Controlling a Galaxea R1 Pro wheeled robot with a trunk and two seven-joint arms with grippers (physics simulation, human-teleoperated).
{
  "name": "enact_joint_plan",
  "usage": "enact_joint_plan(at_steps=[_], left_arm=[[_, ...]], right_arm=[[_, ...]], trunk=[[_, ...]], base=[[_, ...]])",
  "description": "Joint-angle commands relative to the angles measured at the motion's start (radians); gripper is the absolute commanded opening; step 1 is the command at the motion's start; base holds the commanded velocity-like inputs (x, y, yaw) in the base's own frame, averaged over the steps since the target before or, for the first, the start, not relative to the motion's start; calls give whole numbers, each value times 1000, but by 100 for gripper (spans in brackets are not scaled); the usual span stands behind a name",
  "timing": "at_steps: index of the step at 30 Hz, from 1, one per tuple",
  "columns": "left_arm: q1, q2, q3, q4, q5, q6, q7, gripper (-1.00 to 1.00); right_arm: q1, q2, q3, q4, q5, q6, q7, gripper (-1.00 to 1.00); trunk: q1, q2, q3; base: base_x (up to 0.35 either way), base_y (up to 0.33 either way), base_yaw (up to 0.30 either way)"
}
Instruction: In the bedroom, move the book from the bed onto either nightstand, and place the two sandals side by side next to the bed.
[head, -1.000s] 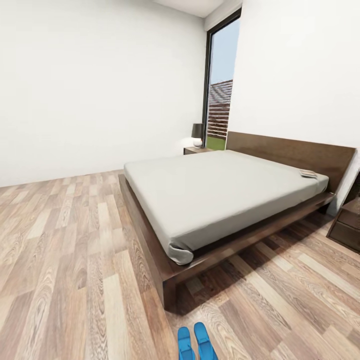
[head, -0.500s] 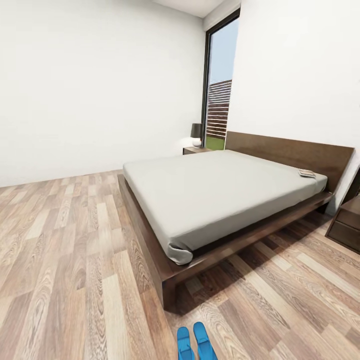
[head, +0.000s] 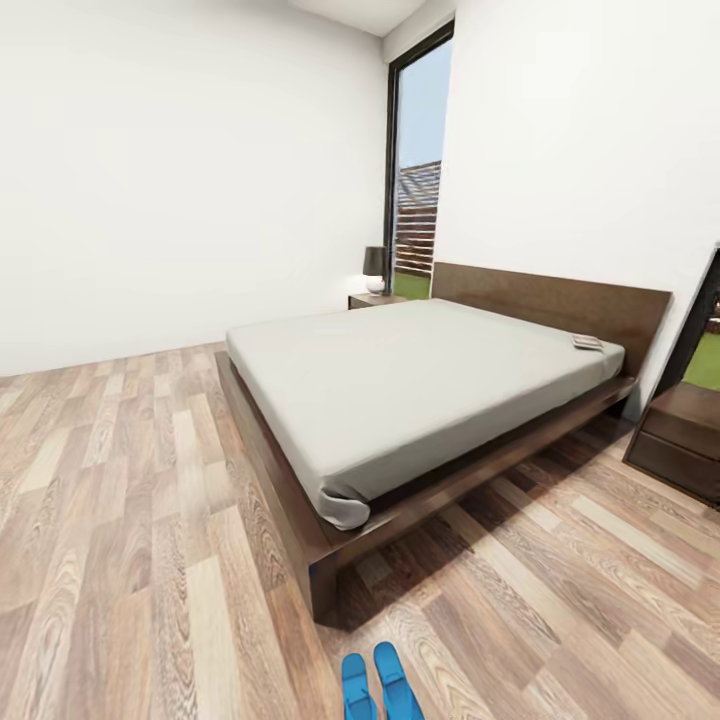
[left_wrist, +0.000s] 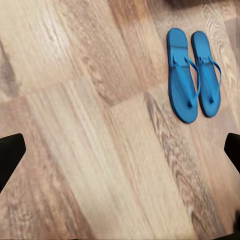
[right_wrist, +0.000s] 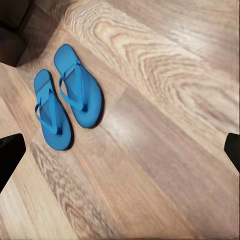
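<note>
With both your grippers spread and empty, mind the two sandals (head: 380, 686) (already paired near the bed (head: 420, 385)): rolling forward could scatter them.

From where I stood, nothing could be read. The book (head: 587, 342) lay at the far corner of the bed (head: 420, 380) near the headboard, too small and distant for any lettering on its cover to be made out. The blue sandals (left_wrist: 192, 75) on the floor carried no visible brand or mark on sole or strap.
</note>
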Motion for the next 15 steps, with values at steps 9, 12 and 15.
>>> enact_joint_plan(at_steps=[9, 12, 15], left_arm=[[-1, 0, -6, 1, 8, -4, -2, 100], [0, 0, -6, 1, 8, -4, -2, 100], [0, 0, -6, 1, 8, -4, -1, 100]], right_arm=[[-2, 1, 6, 5, -2, -9, 3, 100], [-2, 1, 7, 5, -2, -10, 3, 100], [-2, 1, 8, 5, -1, -11, 3, 100]], trunk=[[0, 0, -1], [0, 0, -1], [0, 0, -1]], base=[[0, 0, -260], [0, 0, -267], [0, 0, -268]])
